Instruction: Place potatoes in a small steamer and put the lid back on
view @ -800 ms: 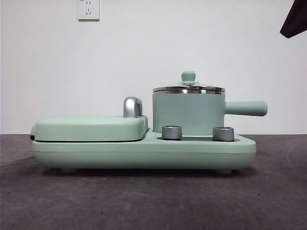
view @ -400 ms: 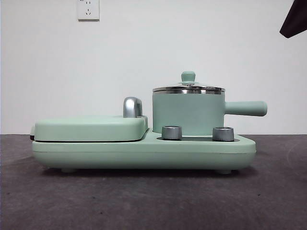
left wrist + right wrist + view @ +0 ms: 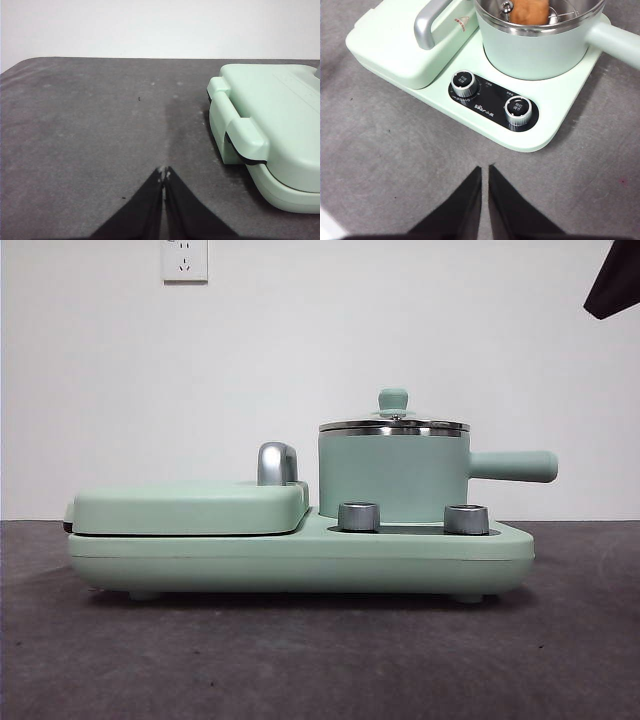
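Note:
The small steamer [image 3: 392, 478] stands on the right side of the mint-green cooker base, with its side handle [image 3: 512, 466] pointing right. The glass lid [image 3: 393, 424] sits on its rim. In the right wrist view the orange-brown potato [image 3: 529, 11] shows inside the steamer [image 3: 540, 52] through the glass. My right gripper [image 3: 485, 170] is shut and empty, above the table in front of the cooker's knobs. My left gripper [image 3: 164, 172] is shut and empty, over bare table beside the cooker's griddle end [image 3: 270, 135].
The flat lidded griddle [image 3: 190, 505] with a chrome handle [image 3: 277, 462] fills the left of the base [image 3: 300, 560]. Two steel knobs [image 3: 358, 516] [image 3: 466, 519] face front. A waiting arm's black tip [image 3: 612, 280] shows at the top right corner.

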`<state>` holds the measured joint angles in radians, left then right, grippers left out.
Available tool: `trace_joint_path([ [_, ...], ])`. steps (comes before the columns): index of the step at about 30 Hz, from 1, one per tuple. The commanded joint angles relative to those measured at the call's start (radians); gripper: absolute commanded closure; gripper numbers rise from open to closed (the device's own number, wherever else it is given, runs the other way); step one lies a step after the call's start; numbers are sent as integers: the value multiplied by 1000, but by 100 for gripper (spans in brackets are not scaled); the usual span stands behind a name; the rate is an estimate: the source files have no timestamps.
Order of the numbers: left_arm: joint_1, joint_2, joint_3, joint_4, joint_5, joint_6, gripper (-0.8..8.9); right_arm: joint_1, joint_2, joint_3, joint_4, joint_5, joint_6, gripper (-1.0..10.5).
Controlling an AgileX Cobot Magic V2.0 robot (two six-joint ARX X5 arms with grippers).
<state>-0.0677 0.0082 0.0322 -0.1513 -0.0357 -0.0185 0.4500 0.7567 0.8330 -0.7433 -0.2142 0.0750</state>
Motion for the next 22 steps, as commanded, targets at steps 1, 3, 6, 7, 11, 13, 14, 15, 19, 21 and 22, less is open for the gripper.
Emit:
trace_joint_path([
  [1,-1,2,-19,13,-2,-4,807,6,5,5,10,-2,-5,927],
  [3,-1,2,-19,13,-2,-4,807,5,5,5,11,35,-36,928],
  [6,-1,2,-19,13,-2,-4,807,5,-14,5,19,200,-143,928],
  [7,-1,2,-19,13,-2,-4,807,5,-30,5,19,243,-143,928],
  [11,-1,2,-19,13,-2,-4,807,-15,-90,5,19,294,-156,928],
  [13,-1,2,-19,13,-2,-4,807,-52,-125,-1,23,294,-174,928],
  [14,-1,2,-19,13,-2,-4,807,-83,-148,-16,47,293,-174,928],
  [15,-1,2,-19,13,-2,-4,807,-114,-171,-41,85,292,-174,928],
  [19,-1,2,-19,13,-2,-4,807,-262,-314,-257,325,293,-172,928],
  [21,-1,2,-19,13,-2,-4,807,-306,-404,-391,418,287,-163,928],
  [22,-1,2,-19,13,-2,-4,807,-321,-456,-462,457,280,-158,928],
])
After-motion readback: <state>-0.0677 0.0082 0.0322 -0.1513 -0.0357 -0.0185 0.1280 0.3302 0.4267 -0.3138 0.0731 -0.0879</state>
